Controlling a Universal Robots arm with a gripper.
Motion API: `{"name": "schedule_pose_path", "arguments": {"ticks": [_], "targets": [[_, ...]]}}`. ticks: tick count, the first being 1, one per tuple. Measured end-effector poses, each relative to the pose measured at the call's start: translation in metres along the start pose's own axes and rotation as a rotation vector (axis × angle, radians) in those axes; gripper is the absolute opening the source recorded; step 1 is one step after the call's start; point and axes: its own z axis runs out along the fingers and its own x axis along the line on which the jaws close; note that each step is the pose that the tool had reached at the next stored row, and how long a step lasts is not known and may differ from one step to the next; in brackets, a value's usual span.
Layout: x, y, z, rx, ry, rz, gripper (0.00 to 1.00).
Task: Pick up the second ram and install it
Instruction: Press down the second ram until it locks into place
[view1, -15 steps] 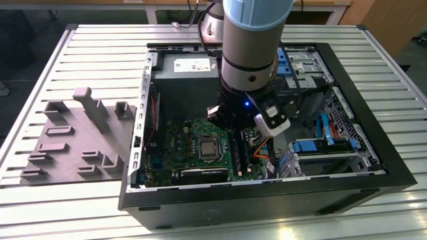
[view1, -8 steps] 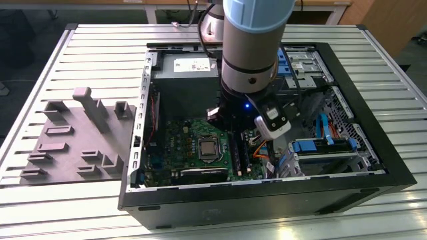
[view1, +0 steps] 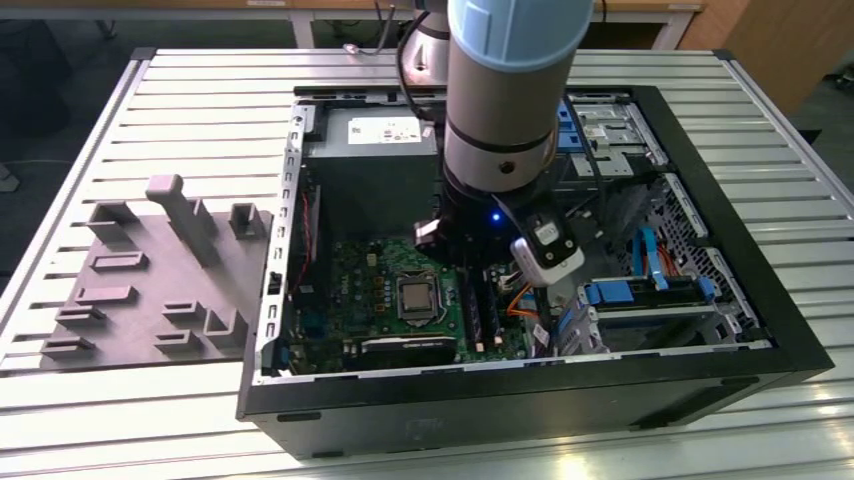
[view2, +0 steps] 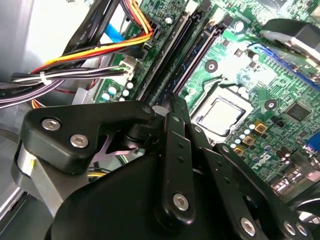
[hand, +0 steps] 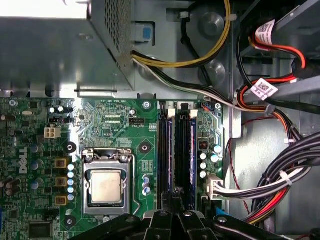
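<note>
Handling here is a matter of care rather than strength. By my judgement the second ram (hand: 170, 155) is light, stiff and thin, with chips and contacts that would not forgive twisting or a skewed push. The safe hold is on its long upper edge or short ends, flat faces between the pads, with force kept straight down the slot. It appears edge-on in both wrist views as a long, narrow dark strip with a bluish sheen along its side. It stands upright in one of the black memory slots (hand: 180, 150) on the green motherboard (hand: 115, 120), just beside the socketed processor (hand: 106, 186). I cannot tell whether it is fully seated, nor make out its label. The gripper (hand: 175, 200) sits directly over that row of slots. In the second wrist view, the gripper (view2: 172, 102) has its fingers (view2: 170, 130) drawn close together with no gap showing. The linkage hides whether they pinch the stick's edge or merely bear on it. In the exterior view the arm (view1: 501, 100) reaches down into the open computer case (view1: 534, 400), which lies on the slatted worktop (view1: 160, 80). The grey fixture block (view1: 147, 280), towards the exterior view's left, carries no memory stick that I can see.
</note>
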Motion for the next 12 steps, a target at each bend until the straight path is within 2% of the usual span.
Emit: {"name": "schedule_pose_path", "arguments": {"ticks": [12], "targets": [[-0.0001, -0.0078, 0.0001, -0.0001, 0.0, 0.0, 0.11]]}}
